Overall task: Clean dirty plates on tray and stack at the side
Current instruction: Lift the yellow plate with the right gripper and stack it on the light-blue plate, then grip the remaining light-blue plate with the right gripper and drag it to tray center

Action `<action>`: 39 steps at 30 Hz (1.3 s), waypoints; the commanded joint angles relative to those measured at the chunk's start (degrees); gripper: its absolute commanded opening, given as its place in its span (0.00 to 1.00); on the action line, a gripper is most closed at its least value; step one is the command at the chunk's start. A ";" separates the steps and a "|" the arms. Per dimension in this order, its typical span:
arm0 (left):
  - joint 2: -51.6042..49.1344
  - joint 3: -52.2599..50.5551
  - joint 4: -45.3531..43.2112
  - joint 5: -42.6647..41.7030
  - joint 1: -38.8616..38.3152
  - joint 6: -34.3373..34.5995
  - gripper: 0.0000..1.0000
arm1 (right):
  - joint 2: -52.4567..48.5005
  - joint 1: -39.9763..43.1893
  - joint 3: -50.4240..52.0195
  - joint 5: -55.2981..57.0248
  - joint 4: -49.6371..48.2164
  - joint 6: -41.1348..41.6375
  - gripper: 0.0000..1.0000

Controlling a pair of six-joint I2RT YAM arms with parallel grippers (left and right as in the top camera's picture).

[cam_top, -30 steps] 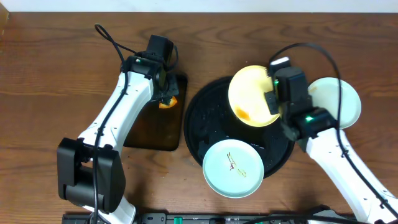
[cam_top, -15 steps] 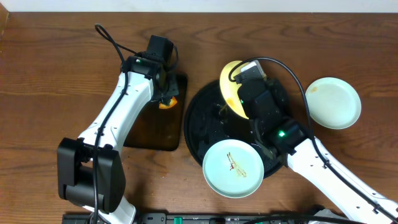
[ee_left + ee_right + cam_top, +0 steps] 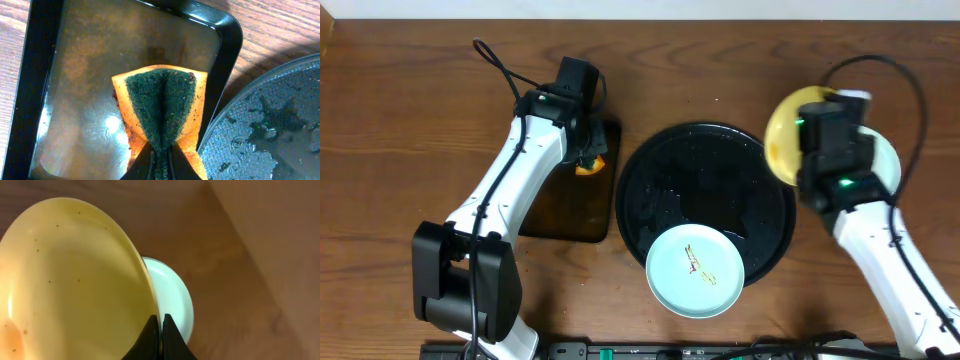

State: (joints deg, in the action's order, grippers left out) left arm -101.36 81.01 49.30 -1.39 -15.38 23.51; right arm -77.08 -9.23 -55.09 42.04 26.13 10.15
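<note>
My right gripper (image 3: pixel 161 330) is shut on the rim of the pale yellow plate (image 3: pixel 75 280) and holds it tilted over a mint-white plate (image 3: pixel 172 292) on the table right of the tray. In the overhead view the yellow plate (image 3: pixel 782 140) shows beside my right gripper (image 3: pixel 825 135), with the mint plate (image 3: pixel 888 165) mostly hidden under the arm. Another mint-white plate (image 3: pixel 695 270) with brown streaks lies on the front rim of the round black tray (image 3: pixel 670 170), which is wet. My left gripper (image 3: pixel 160 155) is shut on an orange and green sponge (image 3: pixel 160 107) over the rectangular tray.
The small dark rectangular tray (image 3: pixel 565 215) lies left of the round tray and holds brownish liquid (image 3: pixel 85 90). The round tray's wet rim (image 3: pixel 265 130) sits just right of it. Cables run from both arms over the wooden table.
My right gripper has carried the yellow plate from above the round tray to the right, over the mint plate beside the tray. The left arm has not moved.
</note>
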 commanded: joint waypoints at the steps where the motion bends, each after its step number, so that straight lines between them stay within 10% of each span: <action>1: -0.15 -0.24 0.20 -0.11 0.31 -0.94 0.08 | 1.03 7.67 -0.98 -5.84 1.51 9.77 0.01; 16: -0.15 -0.24 0.20 -0.13 0.31 -0.92 0.08 | -6.67 27.93 -0.92 -18.58 -0.87 18.97 0.06; 19: -0.15 -0.24 0.20 -0.13 0.31 -0.92 0.08 | -7.32 27.91 -0.92 -22.14 -2.19 17.70 0.31; 30: -0.15 -0.24 1.22 -0.15 0.31 -0.94 0.08 | -7.26 22.97 -0.94 -58.10 9.70 3.69 0.37; 39: -0.15 -0.24 1.27 -0.13 0.31 -0.94 0.08 | -7.26 11.45 -0.50 -64.15 30.01 0.68 0.41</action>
State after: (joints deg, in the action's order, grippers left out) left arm -101.36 80.99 50.41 -1.39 -15.38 23.51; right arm -84.38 5.85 -55.44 -18.35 53.32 12.95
